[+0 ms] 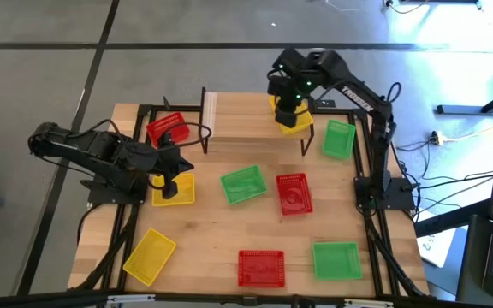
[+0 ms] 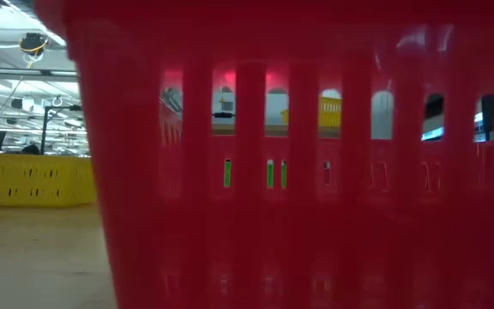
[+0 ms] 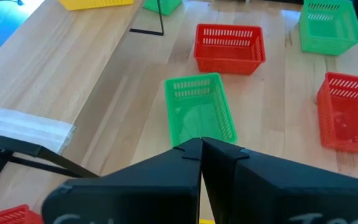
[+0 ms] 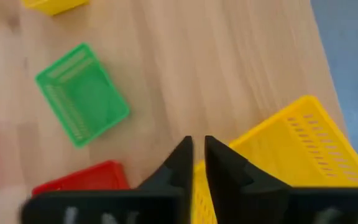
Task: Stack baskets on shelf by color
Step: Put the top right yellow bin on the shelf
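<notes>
The shelf point(image 1: 246, 115) stands at the table's far side. My right gripper point(image 1: 291, 109) is over its right end, shut on a yellow basket point(image 1: 298, 127). A red basket point(image 1: 168, 128) lies by the shelf's left end. On the table lie three green baskets point(image 1: 243, 184) point(image 1: 339, 139) point(image 1: 336, 261), three red ones point(image 1: 294, 192) point(image 1: 261, 268) and two yellow ones point(image 1: 178, 192) point(image 1: 150, 255). My left gripper point(image 1: 168, 178) hangs shut above the farther-left yellow basket, holding nothing. My right gripper pinches one wall of the yellow basket point(image 4: 197, 186) between its two fingers, which slant steeply down from above. The wall reaches back between the fingers, past their tips. The basket point(image 4: 291, 155) looks tilted; whether its bottom rests on the shelf, I cannot tell.
In the low view a red basket point(image 2: 298, 172) stands right before the camera and hides most of the table; a yellow basket point(image 2: 33, 180) shows at its left. Bare wood lies between the baskets in the table's middle and on the shelf's left and middle.
</notes>
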Available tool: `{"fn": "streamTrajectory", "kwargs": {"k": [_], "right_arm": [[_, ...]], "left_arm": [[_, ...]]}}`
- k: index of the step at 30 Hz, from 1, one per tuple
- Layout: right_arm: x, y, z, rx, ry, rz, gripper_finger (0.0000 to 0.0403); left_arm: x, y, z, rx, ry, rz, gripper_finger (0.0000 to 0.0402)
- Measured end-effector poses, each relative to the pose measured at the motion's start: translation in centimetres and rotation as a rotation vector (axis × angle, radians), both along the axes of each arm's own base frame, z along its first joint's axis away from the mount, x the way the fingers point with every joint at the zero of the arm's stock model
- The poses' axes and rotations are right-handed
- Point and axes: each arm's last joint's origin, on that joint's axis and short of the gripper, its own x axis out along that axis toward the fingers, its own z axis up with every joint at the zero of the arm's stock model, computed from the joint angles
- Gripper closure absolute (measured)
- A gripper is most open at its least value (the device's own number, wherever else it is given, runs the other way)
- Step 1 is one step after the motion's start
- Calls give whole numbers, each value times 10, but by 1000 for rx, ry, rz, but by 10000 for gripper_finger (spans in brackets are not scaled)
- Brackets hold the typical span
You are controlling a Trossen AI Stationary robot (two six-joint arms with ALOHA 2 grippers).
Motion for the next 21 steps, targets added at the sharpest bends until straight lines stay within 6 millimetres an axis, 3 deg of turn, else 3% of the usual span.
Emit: {"fn": "streamTrajectory", "kwargs": {"k": [3,11,15,21], "right_arm": [[13,-7,-11,1,-11,-20,397],[42,-26,-52,0,73,-108,401],[48,-33,-68,-73,158,-176,401],[48,-39,-74,-203,244,-235,402]], "left_arm": [[0,0,0,0,2,0,401],[0,0,0,0,3,0,401],[0,0,0,0,3,1,401],[0,0,0,-2,2,1,401]]}}
